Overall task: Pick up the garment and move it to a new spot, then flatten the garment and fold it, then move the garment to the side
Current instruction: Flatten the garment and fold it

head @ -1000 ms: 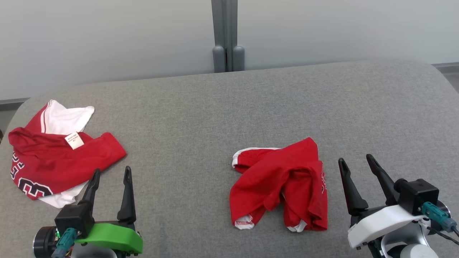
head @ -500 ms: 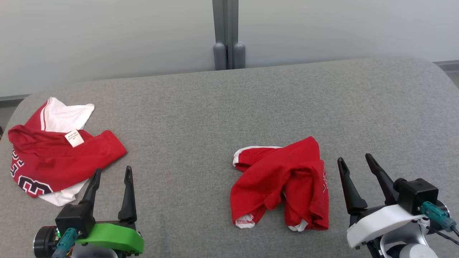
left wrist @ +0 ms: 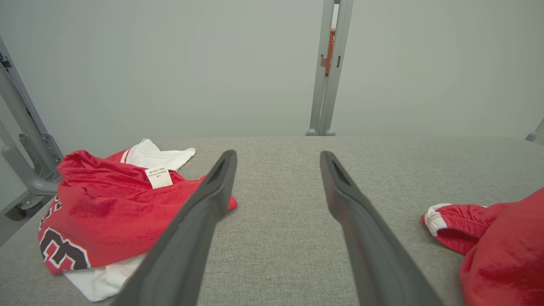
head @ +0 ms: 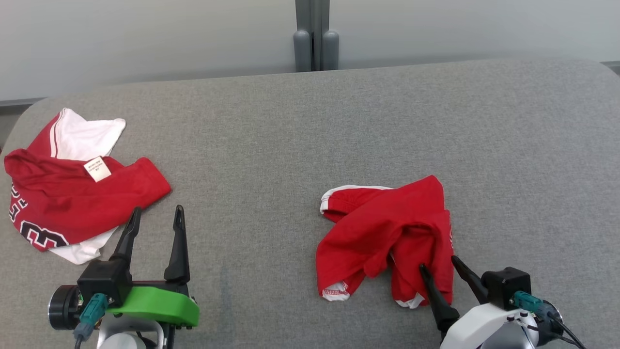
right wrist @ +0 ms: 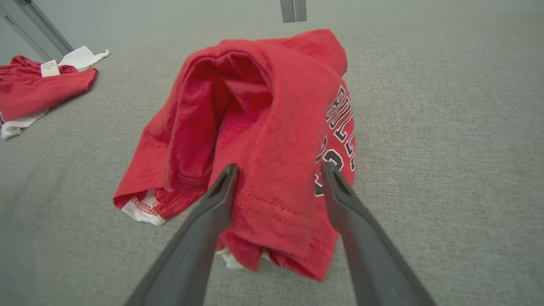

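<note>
Head view from high above the crumpled red garment (head: 387, 237), facing forward and down, left wrist view low and well to its left, facing the far wall (left wrist: 170, 63), right wrist view close upon it, all three sharing it

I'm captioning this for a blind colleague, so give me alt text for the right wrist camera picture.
The right gripper, open, points at the near hem of a crumpled red jersey with black lettering on a grey fabric-covered surface. A second red and white garment lies at the far left.
</note>
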Tool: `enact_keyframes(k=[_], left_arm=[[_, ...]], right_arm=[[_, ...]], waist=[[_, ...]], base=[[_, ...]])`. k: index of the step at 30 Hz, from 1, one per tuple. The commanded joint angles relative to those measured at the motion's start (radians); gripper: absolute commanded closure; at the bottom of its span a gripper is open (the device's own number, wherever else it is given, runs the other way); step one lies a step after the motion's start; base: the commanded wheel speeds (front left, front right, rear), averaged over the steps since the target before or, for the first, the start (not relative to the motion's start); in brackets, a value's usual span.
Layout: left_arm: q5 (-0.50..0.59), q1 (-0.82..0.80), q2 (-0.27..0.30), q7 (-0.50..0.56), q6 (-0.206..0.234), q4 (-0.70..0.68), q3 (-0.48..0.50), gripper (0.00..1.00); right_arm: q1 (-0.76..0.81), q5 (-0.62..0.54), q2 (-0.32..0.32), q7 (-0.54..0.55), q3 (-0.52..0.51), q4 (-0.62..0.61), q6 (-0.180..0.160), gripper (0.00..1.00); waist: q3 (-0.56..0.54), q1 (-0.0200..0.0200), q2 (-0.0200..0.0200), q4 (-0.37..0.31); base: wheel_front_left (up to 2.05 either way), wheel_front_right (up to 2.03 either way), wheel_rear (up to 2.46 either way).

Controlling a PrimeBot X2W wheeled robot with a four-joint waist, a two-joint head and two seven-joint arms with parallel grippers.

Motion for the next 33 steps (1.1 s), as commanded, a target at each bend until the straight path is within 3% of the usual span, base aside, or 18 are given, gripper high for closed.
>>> enact_keyframes(k=[1,2,10,19,25,33], left_arm=[[0.012,-0.020,-0.001,-0.007,-0.004,0.004,-0.002,0.00],[0.012,-0.022,-0.001,-0.007,-0.005,0.006,-0.003,0.00],[0.012,-0.038,-0.006,-0.014,-0.007,0.017,-0.003,0.00],[0.012,-0.061,-0.017,-0.018,-0.010,0.028,-0.009,0.00],[0.017,-0.080,-0.025,-0.020,-0.015,0.033,-0.020,0.00],[0.014,-0.104,-0.034,-0.024,-0.022,0.045,-0.023,0.00]], right_arm=[[-0.026,-0.007,0.003,-0.012,0.008,0.007,0.000,0.78],[-0.035,-0.006,0.004,-0.016,0.016,0.011,0.000,1.00],[-0.146,0.011,0.009,-0.048,0.188,-0.049,0.000,1.00],[-0.401,0.109,0.020,-0.129,0.362,-0.068,0.000,1.00],[-0.465,0.190,0.020,-0.179,0.261,0.006,0.000,1.00],[-0.357,0.206,0.021,-0.205,0.031,0.185,0.000,1.00]], waist=[[0.017,0.0000,0.0000,0.011],[0.018,0.0000,0.0000,0.012],[0.028,0.0000,0.0000,0.018],[0.045,0.0000,0.0000,0.021],[0.062,0.0000,0.0000,0.026],[0.103,0.0000,0.0000,0.012]], base=[[0.00,0.00,0.00],[0.00,0.00,0.00],[0.00,0.00,0.00],[0.00,0.00,0.00],[0.00,0.00,0.00],[0.00,0.00,0.00]])
